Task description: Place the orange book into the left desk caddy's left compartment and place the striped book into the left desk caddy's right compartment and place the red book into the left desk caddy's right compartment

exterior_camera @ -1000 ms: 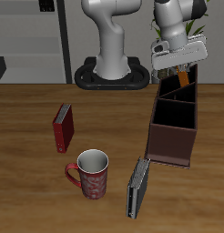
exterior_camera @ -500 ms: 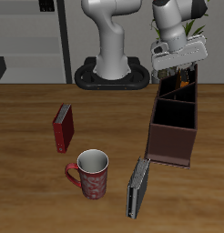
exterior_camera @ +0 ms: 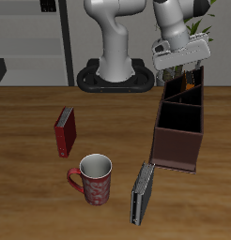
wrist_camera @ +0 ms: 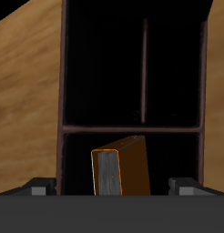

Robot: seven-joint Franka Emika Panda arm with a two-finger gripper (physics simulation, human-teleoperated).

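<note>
wooden table (exterior_camera: 33, 122) | orange book (wrist_camera: 121, 166) inside left desk caddy (exterior_camera: 180, 127) | no legible writing

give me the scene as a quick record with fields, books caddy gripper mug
orange book: standing tilted inside the caddy's far end compartment, free of the fingers
gripper: open, above that end of the caddy, nothing held
red book: upright on the table, apart from the caddy
striped book: on the table by the caddy's near end, near the front edge
mug: on the table between the red book and striped book
remaining: red and striped books not yet in the caddy
</note>
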